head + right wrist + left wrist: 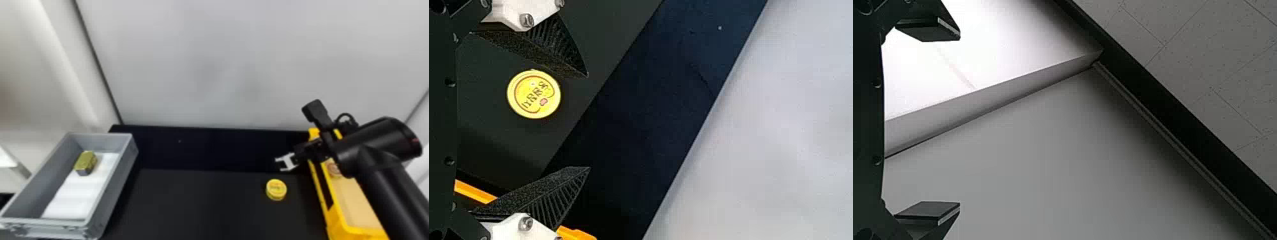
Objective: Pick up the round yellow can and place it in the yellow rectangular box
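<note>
Yellow and round, the can (276,189) sits on the black worktop (198,204), near my right claw (279,164), which I hold empty, fingers spread wide. Just to the right stands the yellow rectangular box (339,220), partly behind my arm. Far left, a grey box (110,204) holds a gold block (86,161). My left claw (959,121) gapes too, empty.

Noted at the left of the black tabletop (198,201): 1 open grey case (116,183), white sheet (73,201) on its floor, 1 gold-coloured block (86,161) inside towards the far end. Pale wall (223,63) stands behind. Left wrist view records speckled panels (1203,55) beside a dark band (1173,110).
</note>
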Available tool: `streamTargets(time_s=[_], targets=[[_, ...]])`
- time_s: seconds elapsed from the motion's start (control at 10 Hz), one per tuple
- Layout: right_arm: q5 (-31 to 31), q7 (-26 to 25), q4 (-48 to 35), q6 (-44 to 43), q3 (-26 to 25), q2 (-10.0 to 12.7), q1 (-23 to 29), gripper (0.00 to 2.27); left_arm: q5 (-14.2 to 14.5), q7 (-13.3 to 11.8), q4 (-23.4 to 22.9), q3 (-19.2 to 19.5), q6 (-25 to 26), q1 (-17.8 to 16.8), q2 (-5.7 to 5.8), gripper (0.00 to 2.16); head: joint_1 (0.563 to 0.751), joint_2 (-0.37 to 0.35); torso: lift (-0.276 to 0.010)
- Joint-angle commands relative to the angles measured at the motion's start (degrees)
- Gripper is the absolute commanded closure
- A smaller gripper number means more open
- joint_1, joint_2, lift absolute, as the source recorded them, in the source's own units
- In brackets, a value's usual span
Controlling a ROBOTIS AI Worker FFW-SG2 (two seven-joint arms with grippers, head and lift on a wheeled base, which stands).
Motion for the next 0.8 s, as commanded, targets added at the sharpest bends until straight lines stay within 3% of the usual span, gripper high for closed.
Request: streamTargets(time_s=[0.0,0.7], targets=[[0.2,0.4,4.0,-1.4,0.5,-0.2,0.0,0.15,-0.1,0.1,0.1,0.1,0.0,0.1,-0.38,0.08,0.663,0.054,-0.010],[1.0,2.3,12.2,-6.0,2.1,-1.5,0.1,0.15,-0.1,0.1,0.4,-1.2,-0.2,-1.1,-0.56,0.08,0.663,0.054,-0.010]])
